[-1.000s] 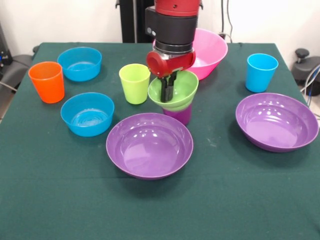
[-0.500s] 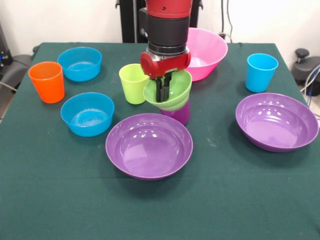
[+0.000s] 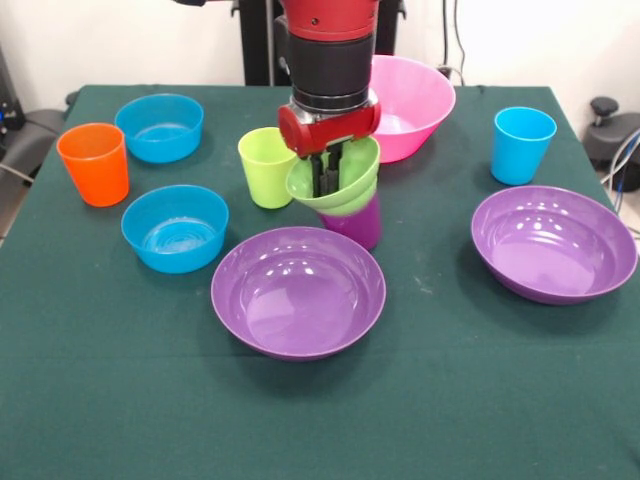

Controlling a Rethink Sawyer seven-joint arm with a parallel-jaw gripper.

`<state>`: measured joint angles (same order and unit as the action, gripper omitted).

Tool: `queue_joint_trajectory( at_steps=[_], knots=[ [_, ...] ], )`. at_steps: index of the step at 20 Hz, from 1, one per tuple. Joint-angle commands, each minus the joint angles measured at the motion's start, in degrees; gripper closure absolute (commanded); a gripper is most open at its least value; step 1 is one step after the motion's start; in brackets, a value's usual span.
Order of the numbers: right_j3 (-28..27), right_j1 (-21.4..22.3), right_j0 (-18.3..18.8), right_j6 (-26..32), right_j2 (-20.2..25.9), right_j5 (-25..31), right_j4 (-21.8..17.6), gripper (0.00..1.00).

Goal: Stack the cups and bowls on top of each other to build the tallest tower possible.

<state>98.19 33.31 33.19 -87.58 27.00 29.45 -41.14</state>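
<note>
gripper [image 3: 323, 178]: inside green bowl [image 3: 345, 185], tilted over purple cup [image 3: 357, 222]
room: lime cup [image 3: 268, 166] just beside

table [image 3: 100, 400]: dark green cloth | cables [image 3: 455, 40]: white wall | possibly chairs at edges

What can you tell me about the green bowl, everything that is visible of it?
The green bowl is small, lime green and looks like glossy plastic. It is tilted, its opening facing the camera. It sits on top of the purple cup, just right of the green cup. The gripper reaches down into it; its dark fingers are inside the rim.
</note>
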Motion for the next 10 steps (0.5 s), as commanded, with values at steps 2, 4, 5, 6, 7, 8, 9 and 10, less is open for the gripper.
queue_joint_trajectory(
  at_steps=[2,4,5,6,7,8,9,10],
  knots=[
    [2.5,-2.4,1.5,10.1,6.7,8.8,3.1,1.0],
    [2.5,-2.3,1.9,9.9,7.3,8.3,3.0,1.0],
    [2.4,-2.3,2.1,9.8,7.8,8.0,2.9,1.0],
    [2.6,-2.0,2.3,9.5,8.5,7.5,3.1,1.0],
    [2.7,-1.8,2.6,9.2,9.2,7.1,3.4,1.0],
    [3.1,-1.3,3.1,9.1,9.8,7.0,3.7,1.0],
    [3.1,-1.2,3.3,9.1,10.2,6.9,3.8,1.0],
    [3.3,-1.3,3.6,8.7,10.6,6.3,3.7,1.0]
  ],
)
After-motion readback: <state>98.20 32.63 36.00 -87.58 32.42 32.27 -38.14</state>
